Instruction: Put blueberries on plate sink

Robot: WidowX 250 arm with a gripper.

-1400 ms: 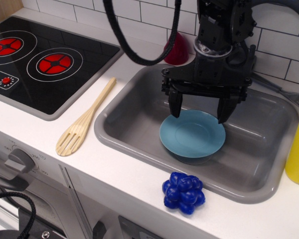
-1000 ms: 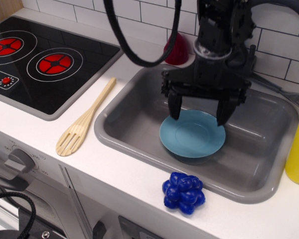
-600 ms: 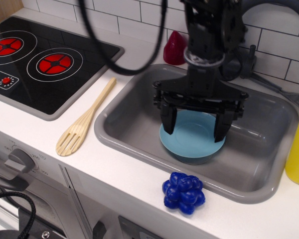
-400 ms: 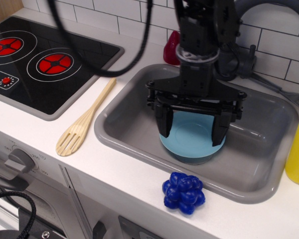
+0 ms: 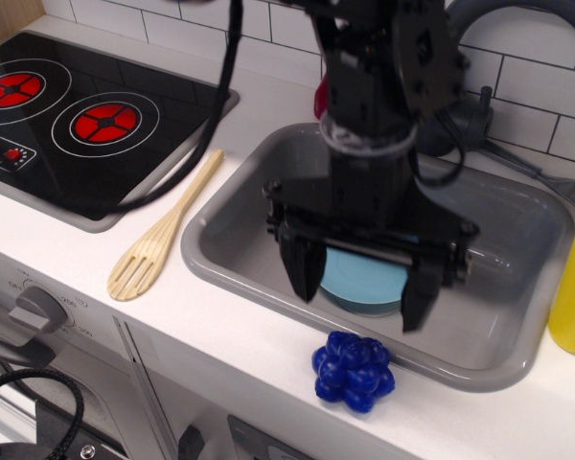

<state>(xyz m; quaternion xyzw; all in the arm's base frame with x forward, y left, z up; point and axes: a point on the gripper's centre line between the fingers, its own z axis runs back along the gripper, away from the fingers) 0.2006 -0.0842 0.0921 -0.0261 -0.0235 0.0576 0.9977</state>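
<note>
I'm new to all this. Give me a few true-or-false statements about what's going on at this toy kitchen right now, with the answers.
1. The blueberries lie on the white counter in front of the sink. True.
2. The tool is shut on the blueberries. False: its fingers are spread open and hold nothing.
3. The plate sits inside the sink. True.
4. The wooden spatula lies in the sink. False: it lies on the counter between the stovetop and the sink.
5. The tool hangs over the near part of the sink, above the plate. True.
</note>
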